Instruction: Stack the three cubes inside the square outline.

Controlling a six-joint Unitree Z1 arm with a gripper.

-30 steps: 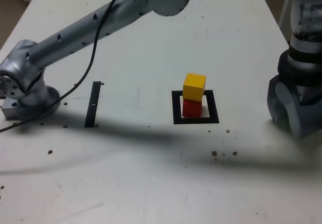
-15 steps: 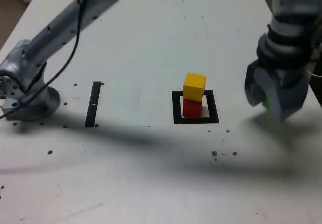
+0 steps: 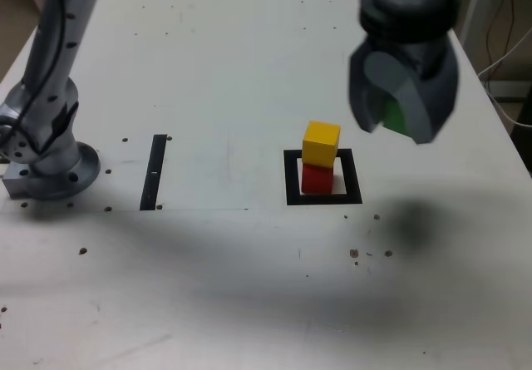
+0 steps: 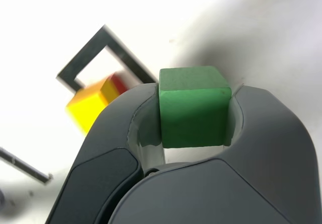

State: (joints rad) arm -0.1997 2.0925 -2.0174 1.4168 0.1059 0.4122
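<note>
Carried higher and nearer the square outline, with gripper clamped on the green cube: probably ready for lining up above the yellow cube (on the red cube, inside the outline). Counted: three cubes, one outline, one gripper.
</note>
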